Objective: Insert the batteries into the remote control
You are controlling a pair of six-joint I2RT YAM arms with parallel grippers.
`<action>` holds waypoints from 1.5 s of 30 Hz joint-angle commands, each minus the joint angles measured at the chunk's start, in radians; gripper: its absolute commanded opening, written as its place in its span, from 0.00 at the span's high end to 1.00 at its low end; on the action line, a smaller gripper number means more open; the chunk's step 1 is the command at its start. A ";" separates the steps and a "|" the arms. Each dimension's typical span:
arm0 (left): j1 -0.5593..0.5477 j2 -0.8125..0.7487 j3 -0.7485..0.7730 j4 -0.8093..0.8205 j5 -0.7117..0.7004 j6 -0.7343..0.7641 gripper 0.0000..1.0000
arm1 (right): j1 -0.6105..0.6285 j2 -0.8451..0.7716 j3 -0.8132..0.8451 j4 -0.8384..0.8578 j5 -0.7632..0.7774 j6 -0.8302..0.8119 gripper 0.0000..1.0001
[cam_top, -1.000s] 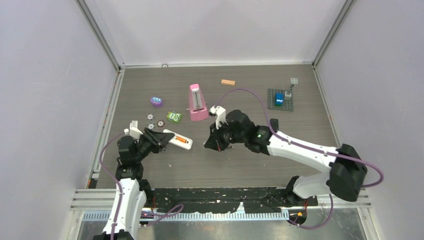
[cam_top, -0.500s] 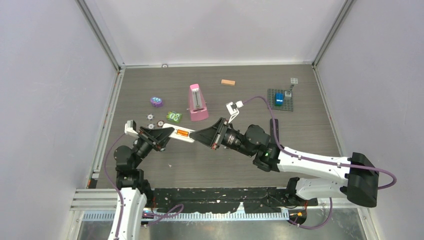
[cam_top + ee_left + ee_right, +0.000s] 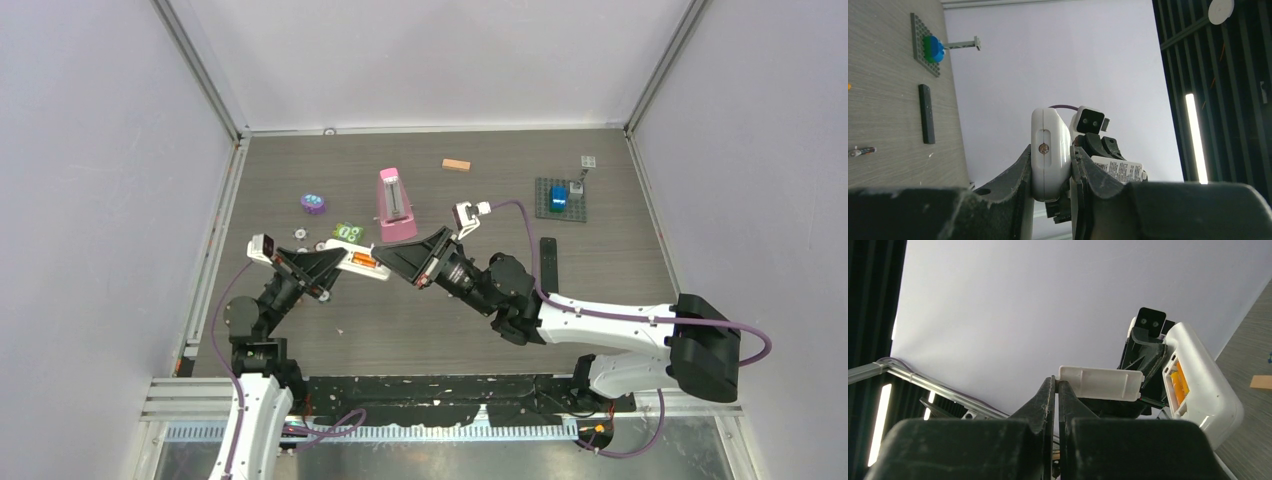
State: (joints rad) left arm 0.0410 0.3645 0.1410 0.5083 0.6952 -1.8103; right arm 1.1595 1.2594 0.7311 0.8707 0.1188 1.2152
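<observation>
My left gripper (image 3: 335, 266) is shut on the white remote control (image 3: 358, 262) and holds it in the air above the table. The remote's end shows between the left fingers in the left wrist view (image 3: 1050, 152). Its open compartment holds orange batteries (image 3: 1178, 382), also seen from the top (image 3: 363, 261). My right gripper (image 3: 382, 259) is shut on one edge of the white battery cover (image 3: 1099, 382), held just beside the remote (image 3: 1200, 385). One loose small battery (image 3: 861, 150) lies on the table.
A pink metronome (image 3: 395, 205) stands just behind the grippers. A black remote (image 3: 547, 263) lies to the right, near a grey brick plate (image 3: 558, 197). A tan block (image 3: 456, 165), a purple piece (image 3: 313, 204), a green piece (image 3: 348, 233) and small discs (image 3: 300, 236) lie farther back.
My left gripper has lifted the remote up. My right gripper has swung up from the table to the left, bringing the cover up against the remote.
</observation>
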 commanded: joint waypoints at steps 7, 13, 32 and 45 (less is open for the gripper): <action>-0.006 0.004 0.044 0.110 -0.023 -0.052 1.00 | 0.011 0.017 0.029 0.071 0.045 0.084 0.95; -0.009 0.005 0.036 0.134 -0.030 -0.081 1.00 | 0.014 0.035 0.020 0.065 0.049 0.109 0.95; -0.010 0.011 0.017 0.159 -0.033 -0.110 1.00 | 0.003 0.018 -0.043 0.013 0.072 0.085 0.88; -0.011 0.015 0.013 0.158 -0.036 -0.101 1.00 | 0.002 -0.026 -0.118 0.022 0.087 0.145 0.79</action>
State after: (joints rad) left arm 0.0338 0.3889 0.1413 0.5804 0.6674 -1.8961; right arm 1.1667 1.2621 0.6407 0.9279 0.1635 1.3434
